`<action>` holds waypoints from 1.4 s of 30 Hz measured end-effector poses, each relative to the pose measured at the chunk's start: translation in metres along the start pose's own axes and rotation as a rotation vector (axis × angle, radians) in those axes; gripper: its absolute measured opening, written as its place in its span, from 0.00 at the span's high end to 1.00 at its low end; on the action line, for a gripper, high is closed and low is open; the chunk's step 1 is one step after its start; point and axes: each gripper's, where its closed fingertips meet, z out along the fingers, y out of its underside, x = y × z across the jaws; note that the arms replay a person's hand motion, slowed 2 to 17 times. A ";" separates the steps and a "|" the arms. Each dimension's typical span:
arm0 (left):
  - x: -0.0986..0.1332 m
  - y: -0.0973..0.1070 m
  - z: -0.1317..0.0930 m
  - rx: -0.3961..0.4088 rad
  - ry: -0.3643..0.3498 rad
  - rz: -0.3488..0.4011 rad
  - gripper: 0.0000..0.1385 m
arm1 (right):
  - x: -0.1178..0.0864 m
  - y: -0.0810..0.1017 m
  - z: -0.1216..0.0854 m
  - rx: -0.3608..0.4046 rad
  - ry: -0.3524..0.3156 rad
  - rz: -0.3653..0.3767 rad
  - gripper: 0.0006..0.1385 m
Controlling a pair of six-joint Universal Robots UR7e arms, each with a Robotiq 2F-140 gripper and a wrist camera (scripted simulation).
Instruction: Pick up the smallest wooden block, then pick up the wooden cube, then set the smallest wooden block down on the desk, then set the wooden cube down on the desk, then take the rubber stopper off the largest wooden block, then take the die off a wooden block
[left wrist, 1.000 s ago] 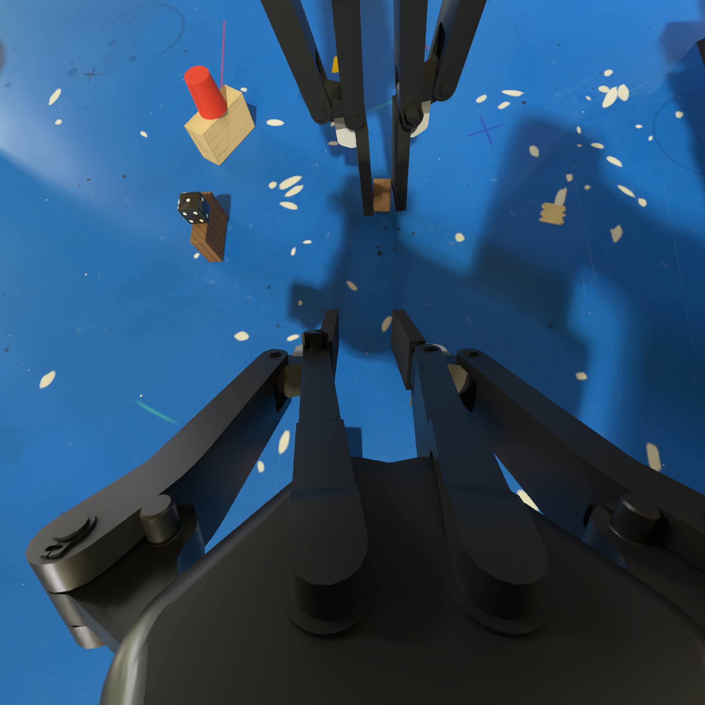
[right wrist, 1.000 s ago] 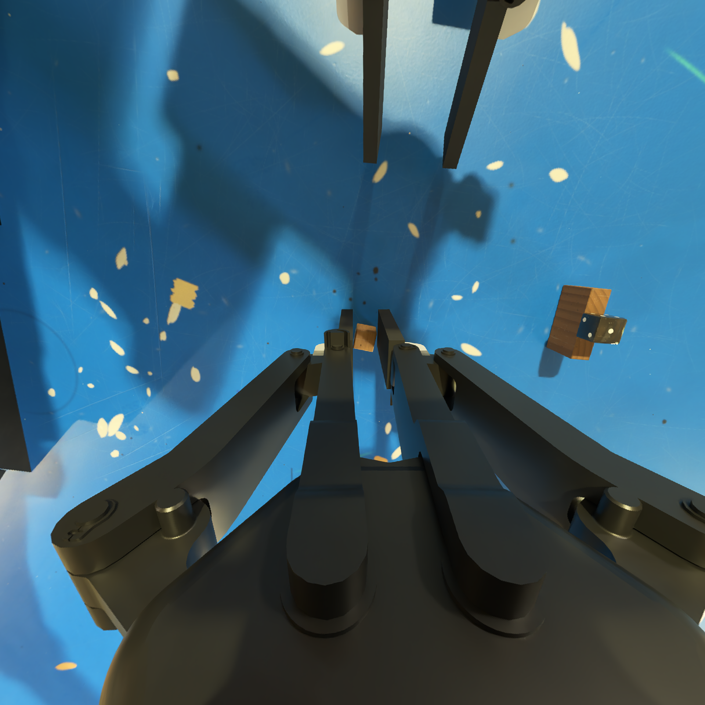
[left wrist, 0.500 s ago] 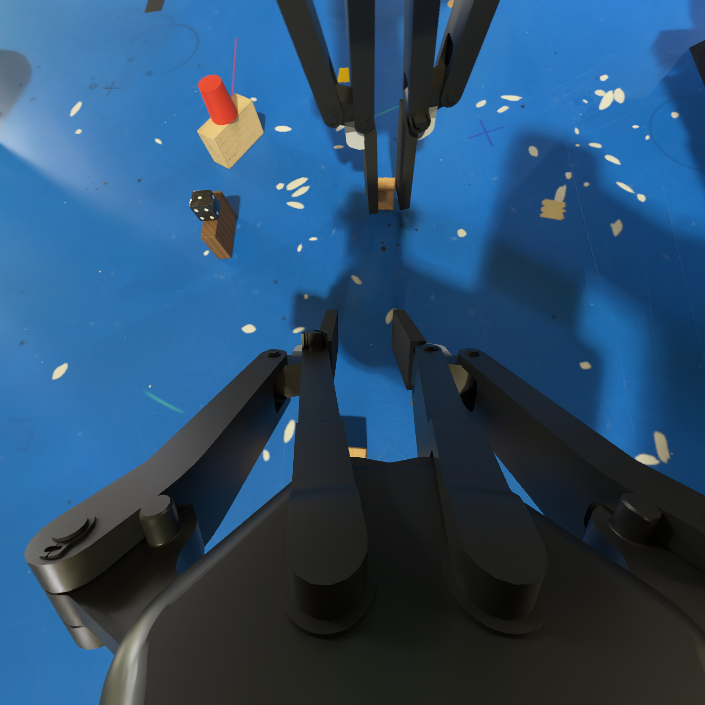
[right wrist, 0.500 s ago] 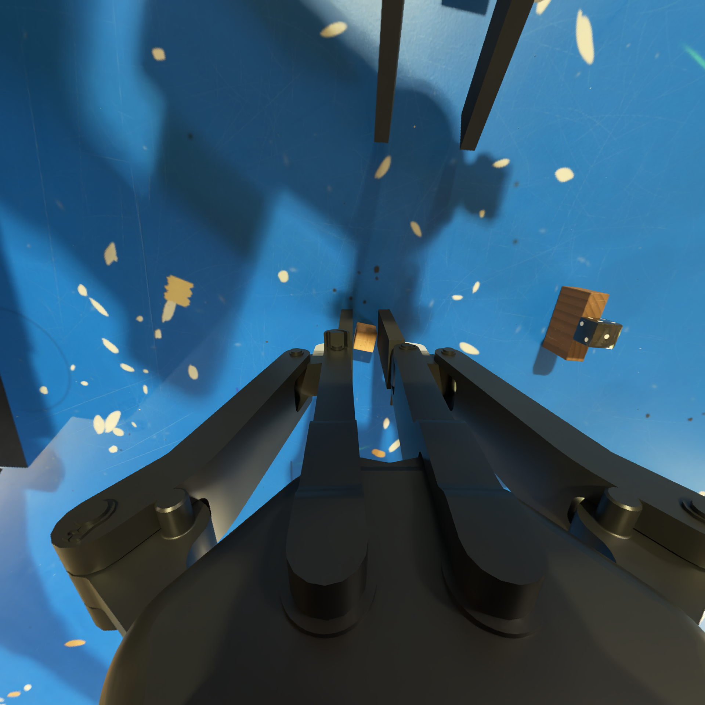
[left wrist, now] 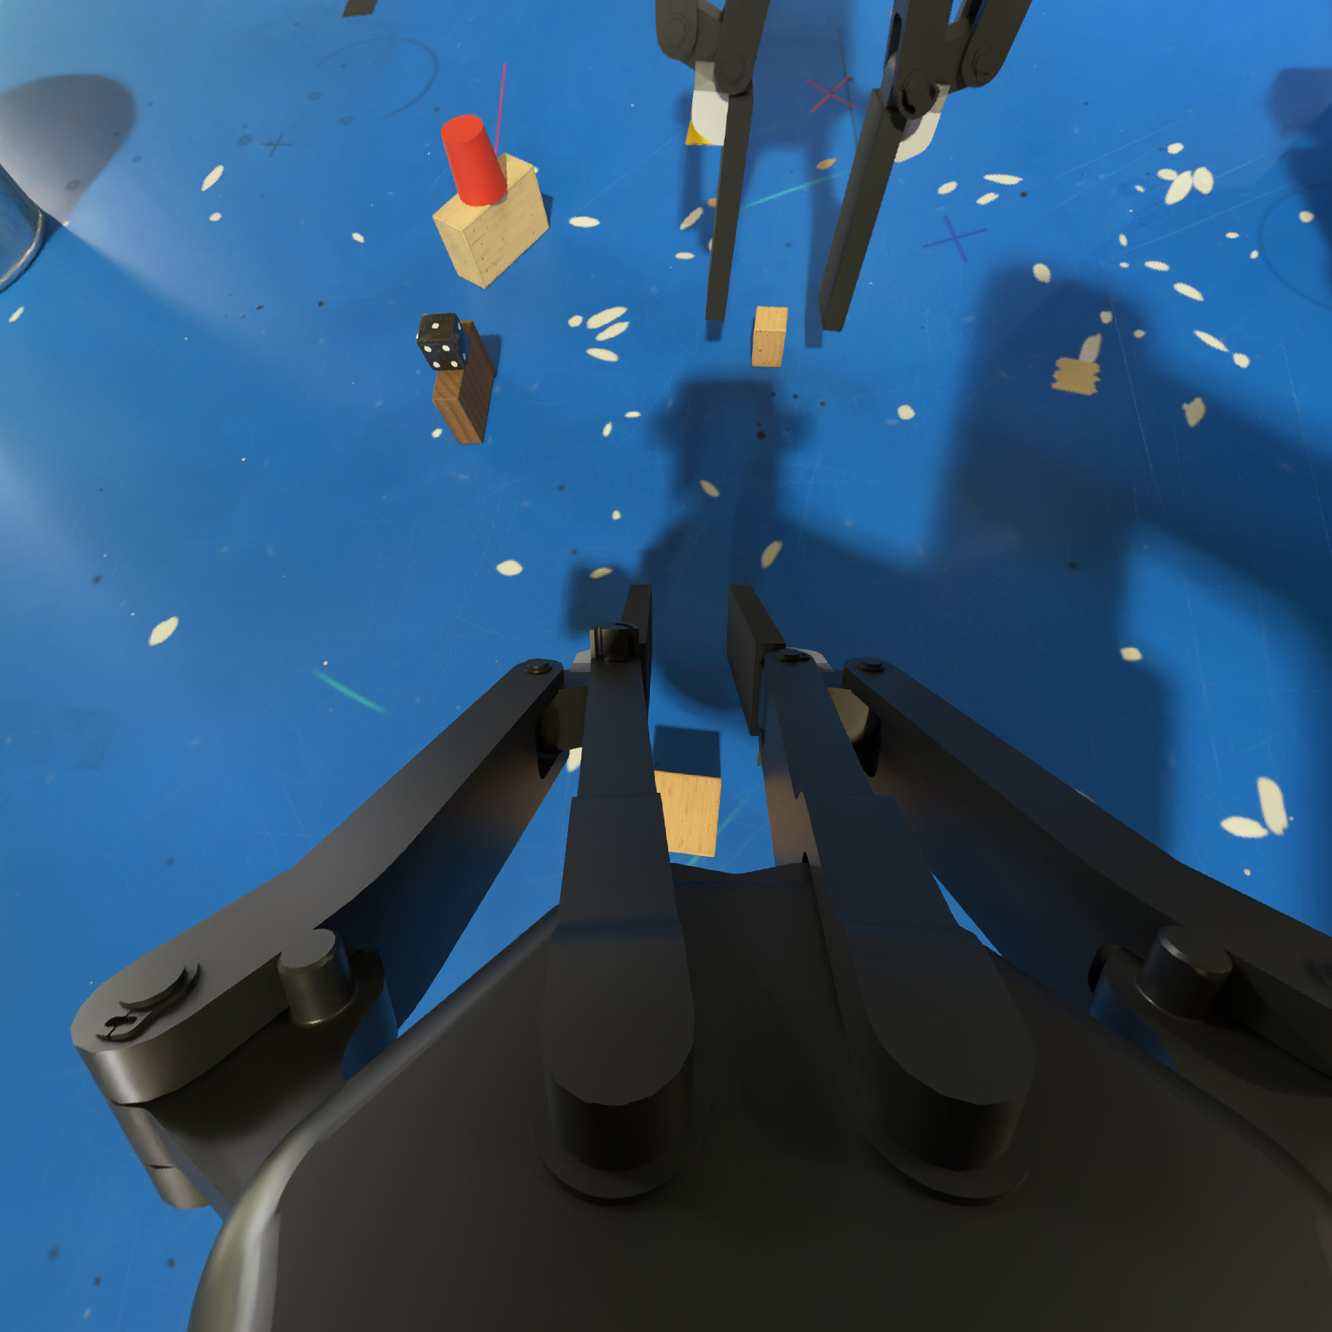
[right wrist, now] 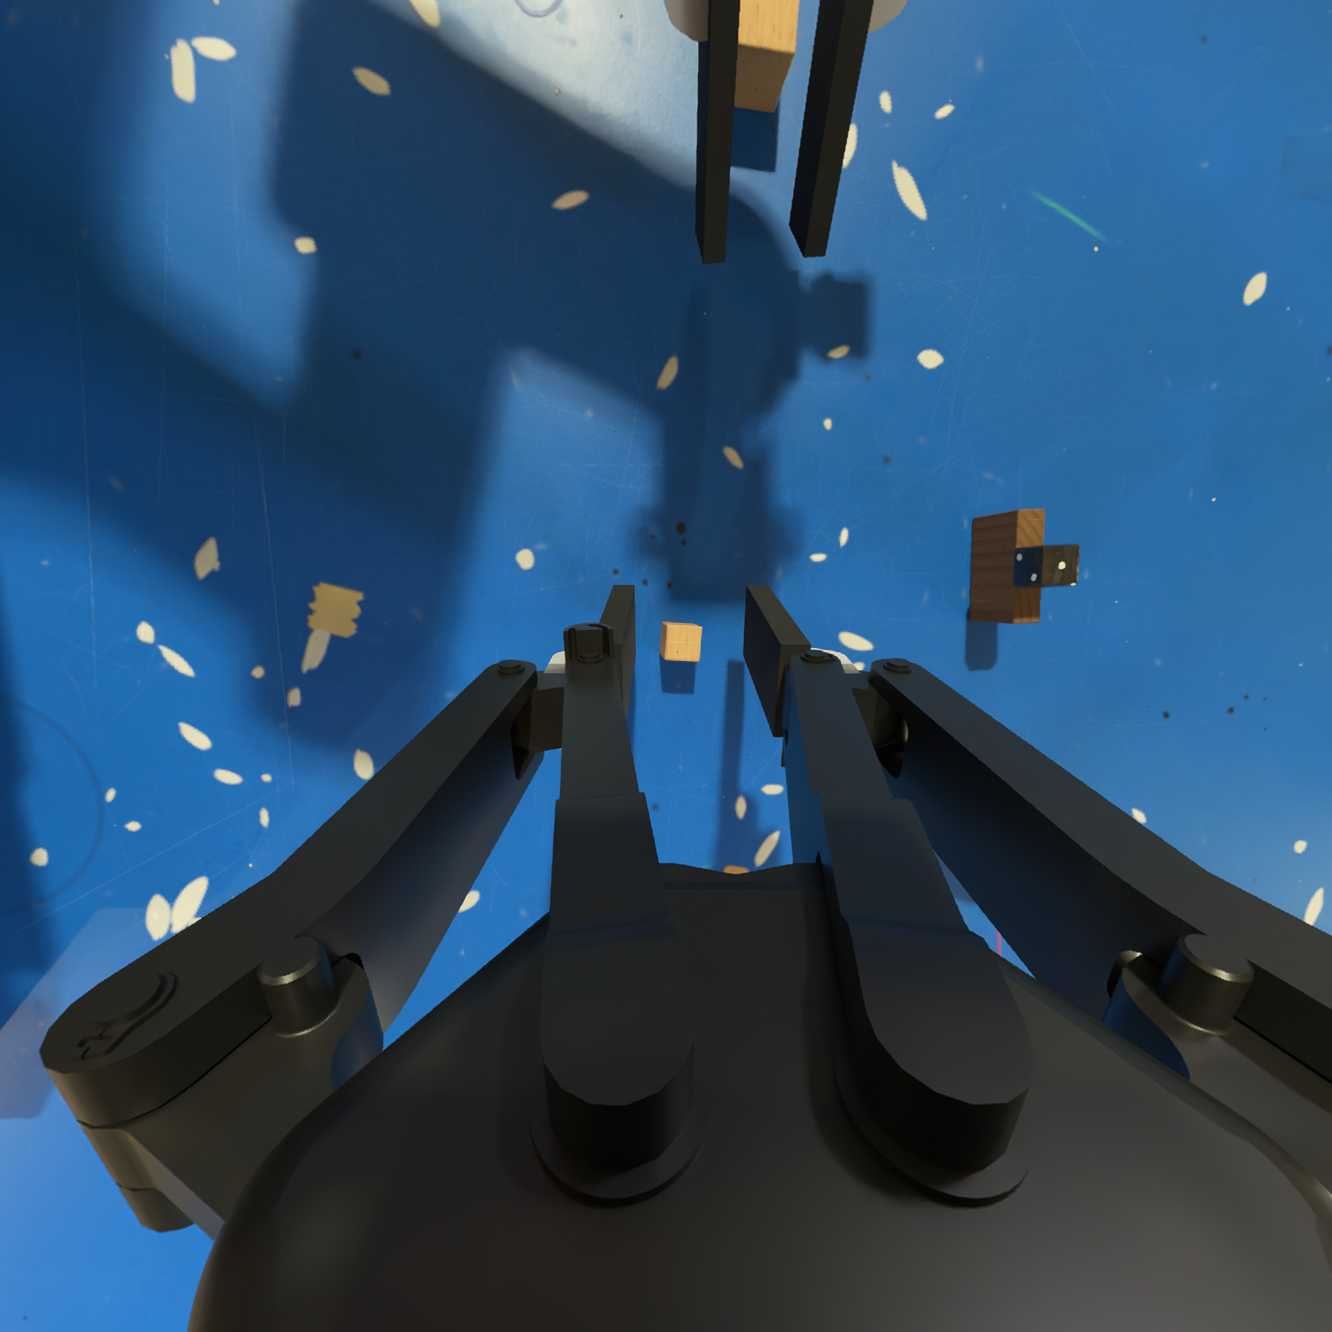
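Note:
The small wooden block (right wrist: 680, 641) stands on the blue desk (right wrist: 432, 504), free between the open fingers of my right gripper (right wrist: 688, 613); it also shows in the left wrist view (left wrist: 769, 335). The wooden cube (left wrist: 688, 811) sits on the desk below my open left gripper (left wrist: 690, 613), apart from both fingers; it also shows in the right wrist view (right wrist: 764, 58). A red rubber stopper (left wrist: 472, 158) stands on the large pale block (left wrist: 497, 223). A black die (left wrist: 441, 341) sits on the dark brown block (left wrist: 465, 396), which also shows in the right wrist view (right wrist: 1005, 569).
Pale flecks and a tan jagged mark (left wrist: 1074, 375) dot the desk. A glass object (left wrist: 14, 216) shows at the far left edge. A small yellow piece (left wrist: 695, 133) lies behind the right gripper's finger. The two grippers face each other closely.
My right gripper has opened and let go of the small block, which now stands on the desk. My left gripper has risen, and the cube has come into view beneath it.

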 end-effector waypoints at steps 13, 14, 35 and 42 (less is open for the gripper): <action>0.001 0.004 -0.002 -0.010 0.012 0.009 0.69 | -0.004 0.011 0.016 0.086 -0.032 0.078 0.78; 0.001 0.004 -0.002 -0.009 0.014 0.007 0.68 | -0.005 0.011 0.017 0.095 -0.037 0.081 0.81; 0.002 -0.005 -0.006 0.033 0.017 0.026 0.68 | -0.002 0.022 0.014 0.181 -0.013 0.084 0.90; -0.005 -0.012 -0.012 0.064 -0.004 0.012 0.66 | -0.001 0.036 0.011 0.183 0.002 0.091 0.90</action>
